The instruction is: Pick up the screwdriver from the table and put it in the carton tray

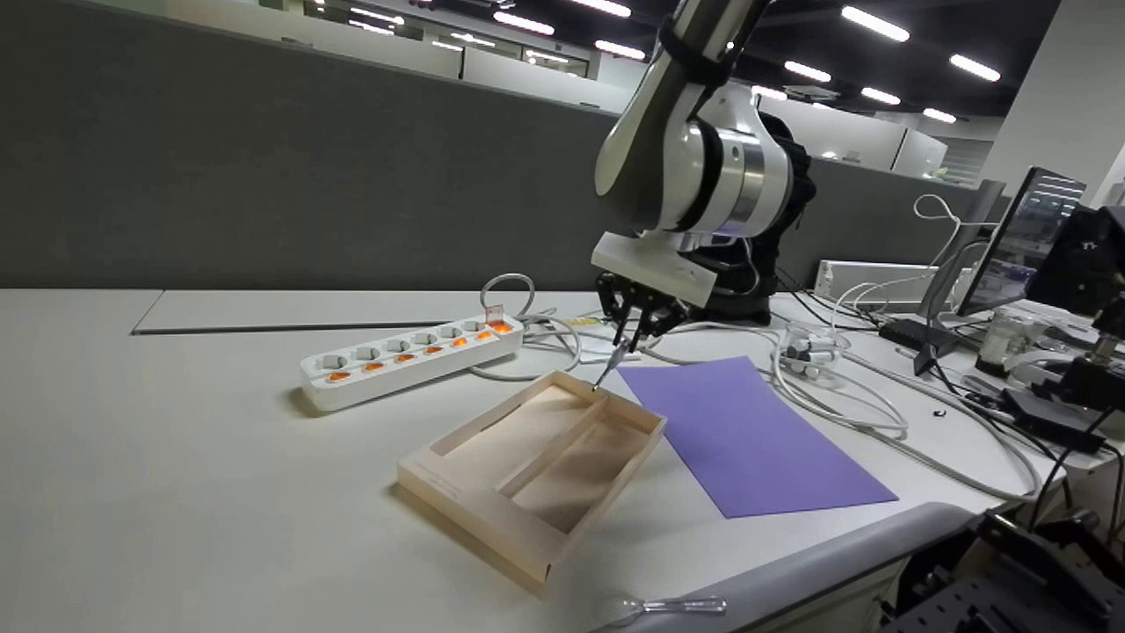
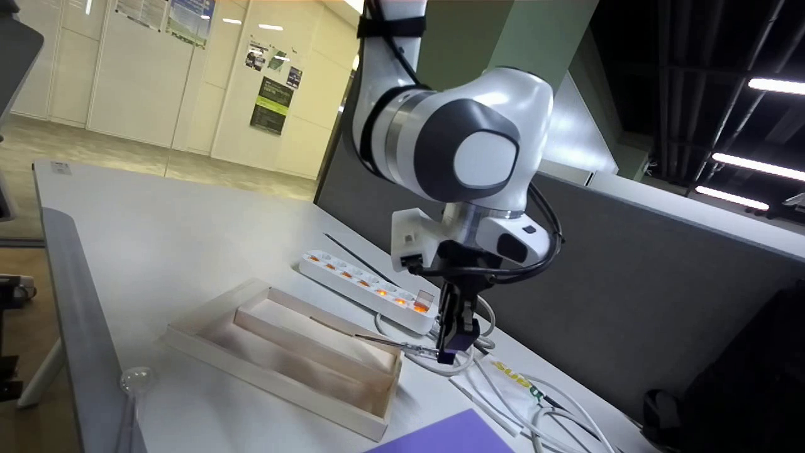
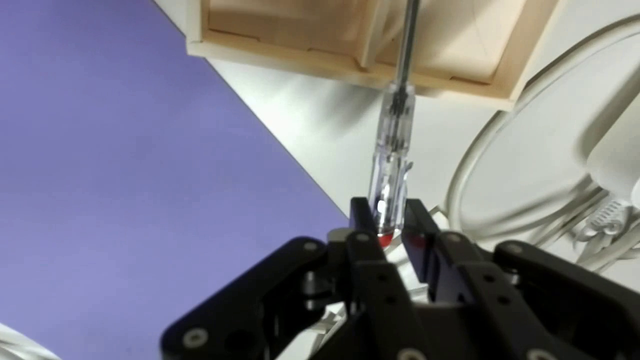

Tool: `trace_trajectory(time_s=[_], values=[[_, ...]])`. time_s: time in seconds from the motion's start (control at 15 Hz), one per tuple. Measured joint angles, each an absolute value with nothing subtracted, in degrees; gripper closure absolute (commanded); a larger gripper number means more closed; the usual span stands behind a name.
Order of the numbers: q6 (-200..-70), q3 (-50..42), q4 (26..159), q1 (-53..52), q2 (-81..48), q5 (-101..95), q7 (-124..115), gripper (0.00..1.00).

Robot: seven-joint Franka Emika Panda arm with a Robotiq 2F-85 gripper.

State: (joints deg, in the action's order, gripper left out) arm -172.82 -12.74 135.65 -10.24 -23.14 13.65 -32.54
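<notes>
Carton tray: shallow tan rectangle, two compartments split by a lengthwise ridge, flat on the desk.
Desk: pale grey-white.
Screwdriver: clear handle, red end, thin grey shaft.
Hold: handle's red end pinched in the gripper, shaft jutting out sideways.
Shaft: passes over the tray's end rim, beside the ridge; whether they touch cannot be told.

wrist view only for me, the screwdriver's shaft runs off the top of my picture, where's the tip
Observer: In both exterior views, the tip of the screwdriver shows over the carton tray, above the compartment nearer the power strip.
Operator: what's along that strip, i only get one white end at my right edge
Observer: A row of orange switches runs along it.
Operator: anything by the tray end i can't see
Observer: A clear spoon-like thing shows near a corner there, by the edge of the table.
</notes>
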Motion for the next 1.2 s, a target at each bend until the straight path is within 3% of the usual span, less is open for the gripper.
trace_trajectory(time_s=[1.2], values=[[-177.02, -8.48, 128.78, -11.58, -32.25, 21.37, -32.75, 0.95]])
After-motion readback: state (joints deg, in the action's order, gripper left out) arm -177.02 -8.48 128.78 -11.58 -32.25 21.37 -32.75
